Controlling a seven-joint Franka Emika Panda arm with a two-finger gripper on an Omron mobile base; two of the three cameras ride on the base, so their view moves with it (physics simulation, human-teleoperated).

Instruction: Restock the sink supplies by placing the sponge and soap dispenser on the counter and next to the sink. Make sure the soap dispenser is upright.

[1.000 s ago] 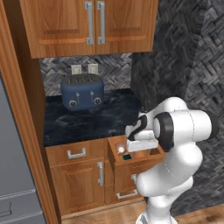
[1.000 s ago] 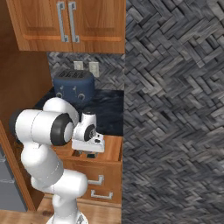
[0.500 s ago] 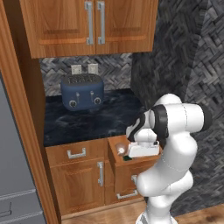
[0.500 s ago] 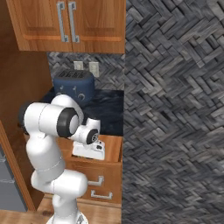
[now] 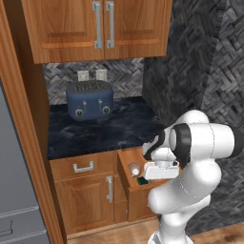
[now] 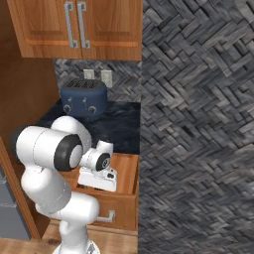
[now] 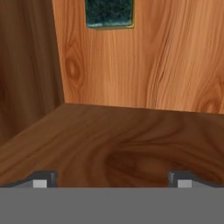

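- Swung lower and back towards the base since a second ago, drawing the drawer further out: arm point(image 5: 202, 143) folded down, elbow now at the right centre of the left base view, hand dipped inside the drawer.
- Dark marbled desk point(image 5: 109, 127) in mid-frame of the left base view, carrying only a blue toaster point(image 5: 89, 99) at its back. Plenty of bare stone there for setting things down later.
- Drawer floor point(image 7: 131, 140) and a dark wooden wall point(image 7: 166, 57), the drawer's front panel, by the fingertips in the hand view. Close quarters, so slow travel, keeping clear of the side wall at left of that frame.
- Soap dispenser point(image 5: 135, 170) at the left front of the drawer, just left of the white hand in the left base view. Upright or tipped: cannot tell from here.
- Sponge point(image 7: 108, 13) at the top edge of the hand view, left of centre, dark green face showing; also a dark patch point(image 5: 141, 181) just below the dispenser in the left base view.
- End effector point(image 7: 110, 180) spread about as wide as it goes, nothing between its fingertips point(image 7: 41, 180), tips low at the frame's bottom corners.
- Judged step: pulling the drawer further open from inside its front panel. Sponge pick-up later best done by centring the pad between the tips first, then descending until the tips straddle its edges, then closing gently. A flat, thin pad, so likely to slip out of a shallow pinch.
- Lift straight up afterwards, clear of the drawer rim and the dispenser beside it.
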